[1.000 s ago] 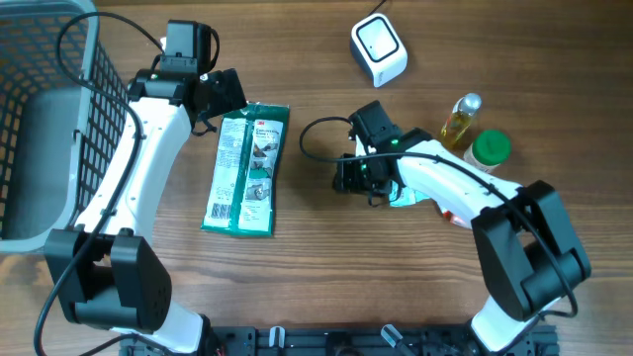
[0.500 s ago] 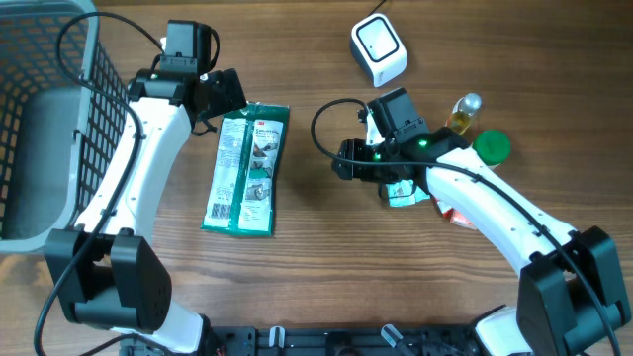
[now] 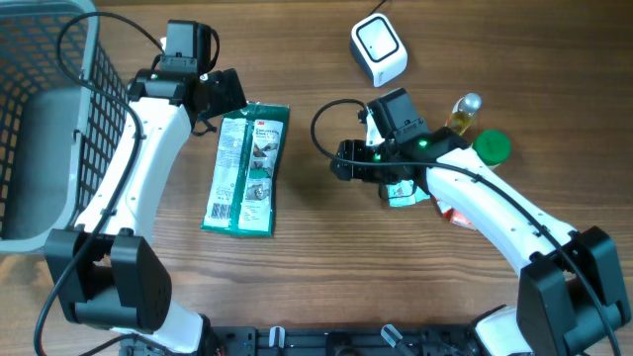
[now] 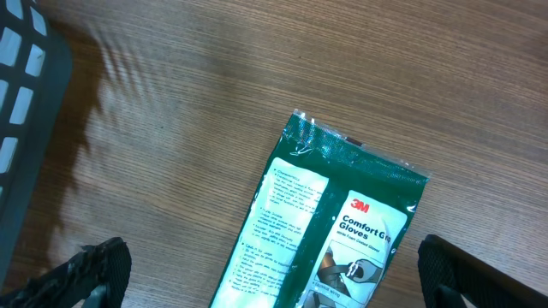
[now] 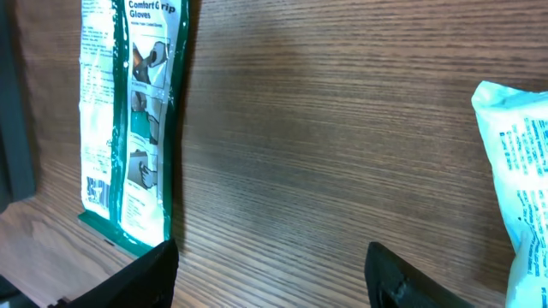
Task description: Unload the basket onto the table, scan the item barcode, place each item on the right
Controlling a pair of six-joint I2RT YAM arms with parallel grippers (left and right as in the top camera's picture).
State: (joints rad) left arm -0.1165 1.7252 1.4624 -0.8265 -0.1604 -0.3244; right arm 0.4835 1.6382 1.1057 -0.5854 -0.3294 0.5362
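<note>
- Left gripper (image 4: 287, 278) spread wide and empty, high above the glove pack's (image 3: 245, 168) 12 o'clock end; right gripper (image 5: 278, 274) spread, empty
- Best to pinch that end squarely, then present the printed face to the scanner (image 3: 379, 49) at 2 o'clock

worktop (image 3: 297, 287): brown wood grain, carries everything
basket (image 3: 99, 119): grey mesh, at the edge on my left
glove pack (image 3: 245, 170): green, lying flat, print up, near basket
scanner (image 3: 379, 49): white, far side, well apart from the pack
oil bottle (image 3: 461, 119): upright, on my right
jar (image 3: 490, 147): green lid, just beside bottle
pouch (image 3: 404, 193): light turquoise, flat, near jar
red item (image 3: 457, 215): mostly hidden, can't tell what
</note>
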